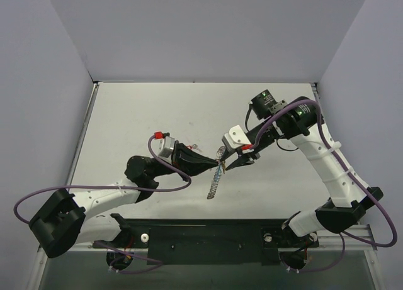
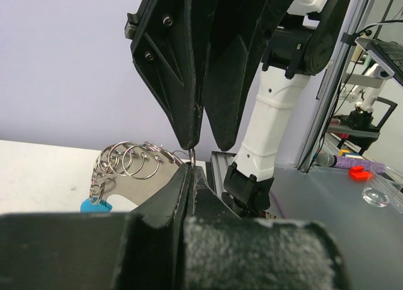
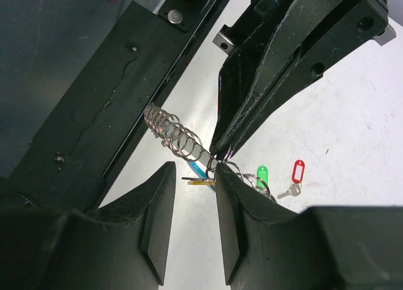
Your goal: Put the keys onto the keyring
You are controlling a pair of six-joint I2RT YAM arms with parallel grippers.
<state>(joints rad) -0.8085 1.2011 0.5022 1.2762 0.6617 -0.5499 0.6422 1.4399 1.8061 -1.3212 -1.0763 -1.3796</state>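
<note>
The keyring (image 1: 214,180) is a silvery wire coil hanging above the table, with my left gripper (image 1: 216,160) shut on it partway along. In the left wrist view the coil's loops (image 2: 126,160) fan out left of the shut left gripper (image 2: 191,165), above the blue segment (image 2: 96,206). My right gripper (image 3: 195,172) stands open at that same spot, its right fingertip (image 3: 228,177) against the wire loops (image 3: 173,133). A yellow tag and a blue tag (image 3: 200,182) hang edge-on beneath the coil. The green-tagged key (image 3: 262,174) and the red-tagged key (image 3: 296,173) lie on the table.
The black base rail (image 1: 201,236) runs along the table's near edge under the arms. Grey walls close in the table (image 1: 157,107) on three sides. The right arm's white link (image 2: 267,126) rises close behind the left gripper.
</note>
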